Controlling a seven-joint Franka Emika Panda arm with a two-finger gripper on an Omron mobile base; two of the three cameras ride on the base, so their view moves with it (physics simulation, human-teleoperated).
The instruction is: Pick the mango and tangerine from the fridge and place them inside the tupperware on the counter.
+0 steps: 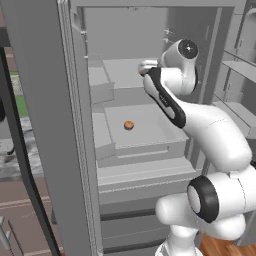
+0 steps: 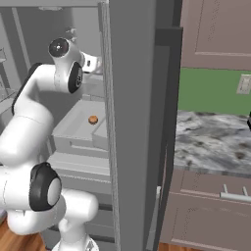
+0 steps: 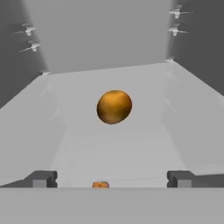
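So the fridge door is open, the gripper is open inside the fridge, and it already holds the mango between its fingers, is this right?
Not quite. The fridge is open and the gripper is open inside it, but it holds nothing. The hand view shows the mango lying on the shelf ahead of the fingers, apart from them.

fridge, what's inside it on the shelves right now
Inside the fridge, a large orange fruit sits ahead of the open gripper, and a small orange fruit lies on a lower shelf. The arm covers part of the upper shelf.

grey fridge [image 1: 150, 165] shelves, mango [image 3: 113, 106] on upper, tangerine [image 1: 128, 125] on lower
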